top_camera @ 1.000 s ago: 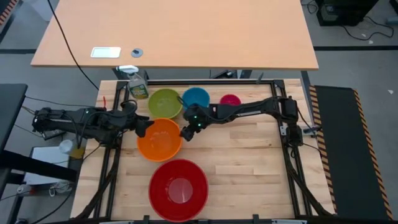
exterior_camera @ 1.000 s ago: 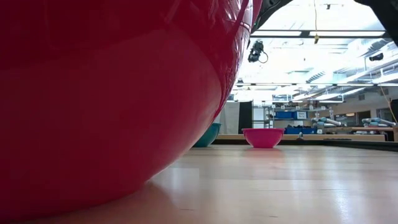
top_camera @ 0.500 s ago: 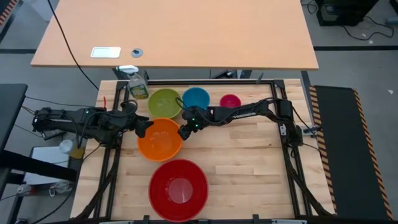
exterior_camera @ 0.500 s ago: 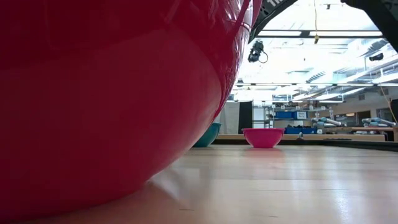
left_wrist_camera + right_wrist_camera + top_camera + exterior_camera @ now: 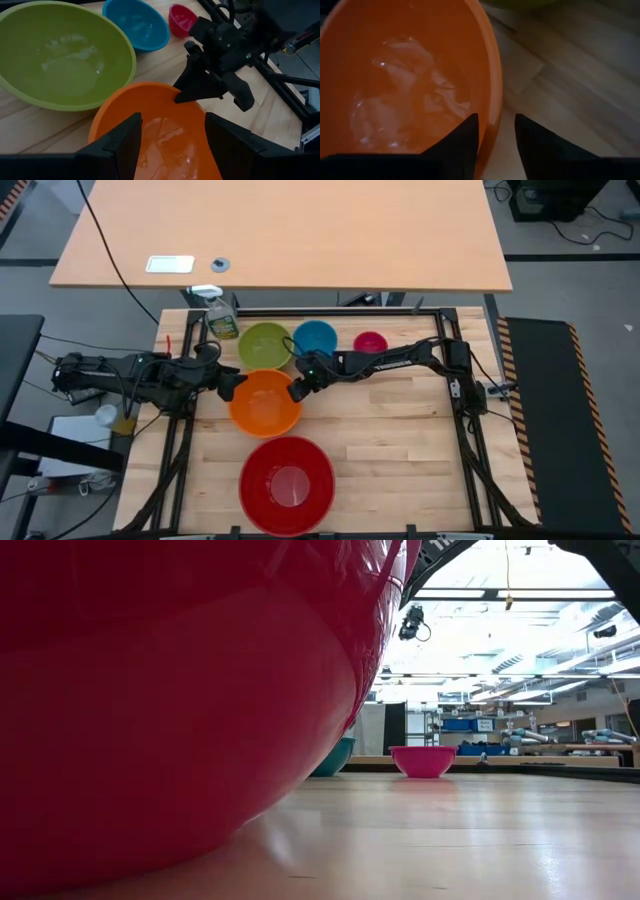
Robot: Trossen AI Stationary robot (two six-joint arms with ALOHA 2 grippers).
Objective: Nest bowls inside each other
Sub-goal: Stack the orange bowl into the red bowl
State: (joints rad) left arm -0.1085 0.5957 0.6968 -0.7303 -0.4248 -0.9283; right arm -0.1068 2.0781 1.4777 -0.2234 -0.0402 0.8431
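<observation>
Closing my right gripper on the orange bowl's right rim, one finger inside, one outside. That bowl has shifted slightly right since a second ago, so the grasp is taking. Red bowl sits nearest; my left gripper stays part open above the orange bowl's left rim.

The orange bowl has shifted slightly right; the right gripper is closing on its rim.
</observation>
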